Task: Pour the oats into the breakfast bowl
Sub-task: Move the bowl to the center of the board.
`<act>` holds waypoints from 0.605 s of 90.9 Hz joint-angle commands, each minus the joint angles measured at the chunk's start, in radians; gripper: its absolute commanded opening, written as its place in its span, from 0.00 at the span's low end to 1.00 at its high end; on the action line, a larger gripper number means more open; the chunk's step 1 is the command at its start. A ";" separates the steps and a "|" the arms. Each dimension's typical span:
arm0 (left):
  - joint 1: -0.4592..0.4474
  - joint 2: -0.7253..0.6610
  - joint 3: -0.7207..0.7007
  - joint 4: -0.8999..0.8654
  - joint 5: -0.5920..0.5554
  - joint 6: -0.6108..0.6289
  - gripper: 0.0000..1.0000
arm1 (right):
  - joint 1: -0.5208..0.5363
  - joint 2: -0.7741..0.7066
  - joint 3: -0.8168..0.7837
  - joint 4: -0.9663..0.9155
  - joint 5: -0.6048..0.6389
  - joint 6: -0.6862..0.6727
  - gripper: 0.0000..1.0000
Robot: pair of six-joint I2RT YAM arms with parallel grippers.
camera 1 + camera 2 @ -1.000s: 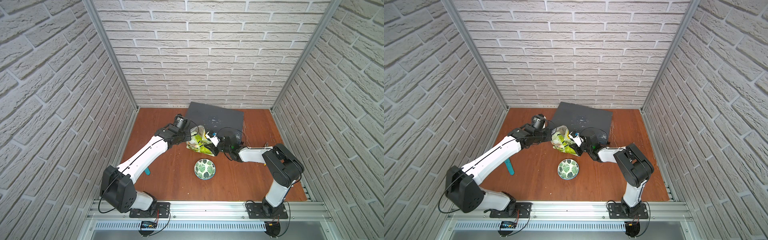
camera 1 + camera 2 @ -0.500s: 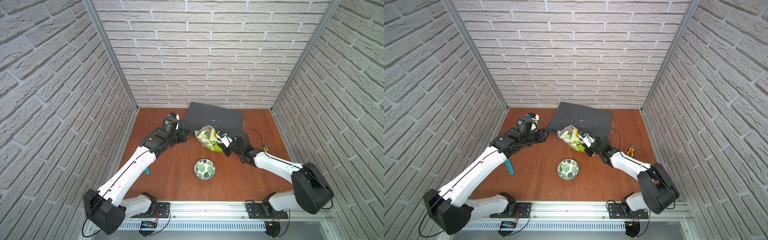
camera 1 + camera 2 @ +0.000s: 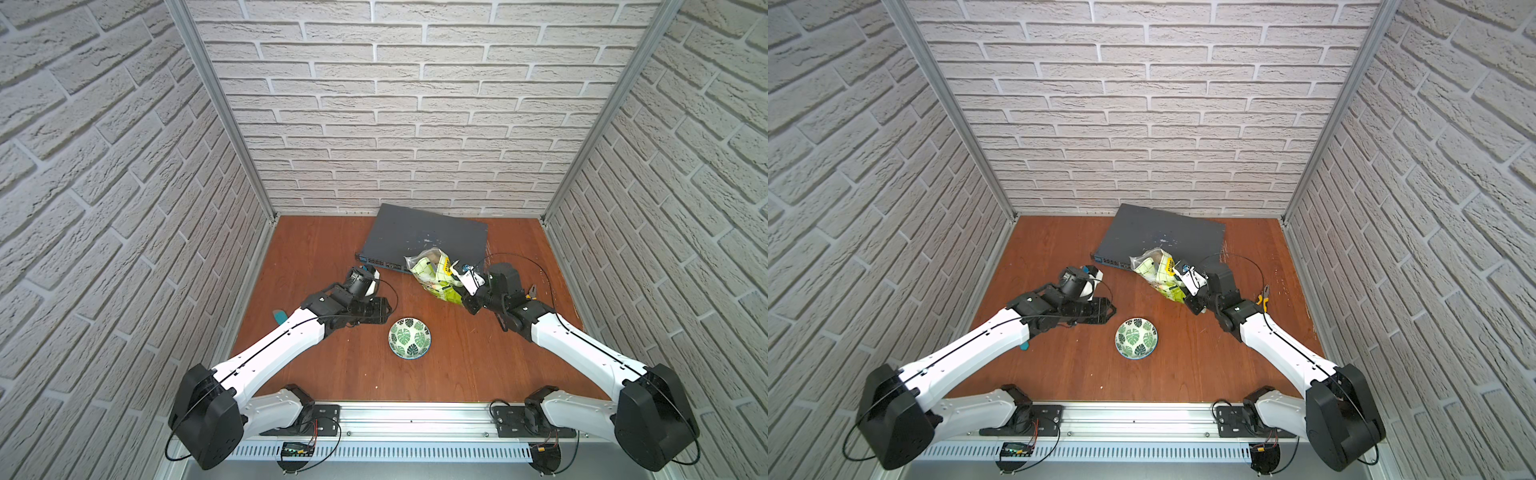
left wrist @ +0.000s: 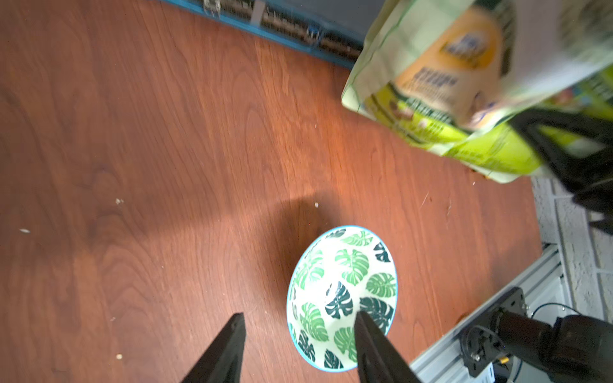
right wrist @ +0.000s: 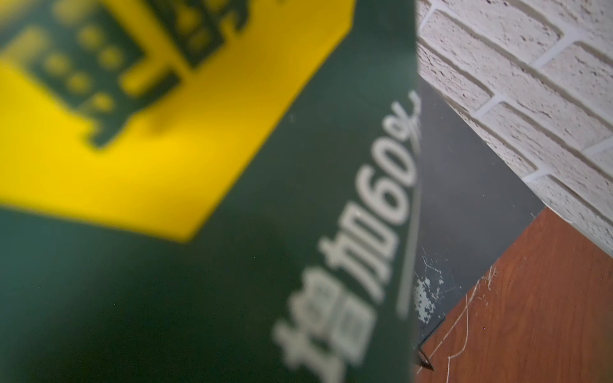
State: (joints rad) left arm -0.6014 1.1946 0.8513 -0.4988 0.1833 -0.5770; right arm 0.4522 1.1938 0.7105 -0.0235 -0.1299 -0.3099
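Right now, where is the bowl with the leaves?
In both top views the leafy bowl sits on the wooden table, middle front, just beside the open left claw, with the oat pouch farther back.

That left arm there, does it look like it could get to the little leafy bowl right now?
Probably yes. The left claw is open beside the bowl, with only bare table between them. The oats pouch is held by the right claw farther back, out of the way.

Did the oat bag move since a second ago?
Yes. The oat pouch shifted toward the robot's right, judged against the bowl, which stayed put.
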 commanded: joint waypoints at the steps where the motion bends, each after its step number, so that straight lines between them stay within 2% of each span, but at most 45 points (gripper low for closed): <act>1: -0.020 0.015 -0.042 0.108 0.056 -0.040 0.55 | -0.021 -0.087 0.030 0.165 -0.005 0.071 0.03; 27: -0.052 0.131 -0.140 0.206 0.145 -0.079 0.55 | -0.080 -0.102 0.074 0.087 -0.043 0.132 0.03; 36: -0.059 0.191 -0.135 0.211 0.141 -0.073 0.54 | -0.081 -0.106 0.076 0.071 -0.037 0.125 0.03; 49: -0.060 0.235 -0.139 0.248 0.151 -0.074 0.41 | -0.081 -0.121 0.074 0.048 -0.006 0.104 0.03; 55: -0.061 0.239 -0.140 0.256 0.150 -0.078 0.31 | -0.081 -0.131 0.069 0.049 -0.001 0.093 0.03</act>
State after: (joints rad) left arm -0.6552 1.4300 0.7242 -0.3065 0.3145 -0.6579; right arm 0.3729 1.1378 0.7189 -0.1337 -0.1272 -0.2100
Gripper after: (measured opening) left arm 0.353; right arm 0.223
